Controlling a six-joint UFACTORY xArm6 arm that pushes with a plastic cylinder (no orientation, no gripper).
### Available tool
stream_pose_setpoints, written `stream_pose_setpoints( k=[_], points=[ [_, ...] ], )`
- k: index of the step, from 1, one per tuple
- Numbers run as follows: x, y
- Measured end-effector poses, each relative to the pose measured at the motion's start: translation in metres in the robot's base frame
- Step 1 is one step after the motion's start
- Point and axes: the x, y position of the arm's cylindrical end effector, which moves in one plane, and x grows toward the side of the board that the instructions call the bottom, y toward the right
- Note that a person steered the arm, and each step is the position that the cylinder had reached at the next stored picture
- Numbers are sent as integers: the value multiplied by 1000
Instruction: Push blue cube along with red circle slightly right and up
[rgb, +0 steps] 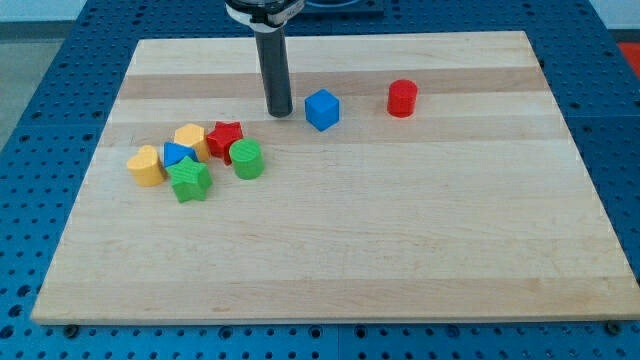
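Landmark: the blue cube (322, 109), sitting in the upper middle of the wooden board (400, 250); every place below is given from it.
Yellow block (146, 166): far to the view's left of the blue cube and lower, the outermost piece of a tight cluster; shape rounded, not clear.
Second yellow block (191, 139): left of the blue cube and a little lower, at the cluster's top.
Small blue block (177, 154): left of and below the blue cube, wedged between the two yellow blocks; shape hard to tell.
Green star (190, 180): left of and well below the blue cube, the lowest of the cluster.
Red star (225, 137): left of the blue cube, slightly lower, the cluster piece near it.
Green cylinder (247, 159): left of and below the blue cube, touching the red star.
My tip (279, 112): just beside the blue cube on its left, level with it, a narrow gap showing.
Fingers: none, the arm ends in a plain dark rod, so nothing is pinched.
Red circle (402, 98): to the view's right of the blue cube, slightly higher, clearly apart from it.
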Motion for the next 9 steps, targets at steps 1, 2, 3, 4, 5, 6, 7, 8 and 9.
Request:
stream_pose_setpoints(
  k=[1,2,3,4,5,6,7,8,9],
  points=[
    [2,14],
    [2,34],
    [2,51],
    [2,66],
    [2,72],
    [2,72],
    [2,72],
    [2,72],
    [6,72]
  ],
)
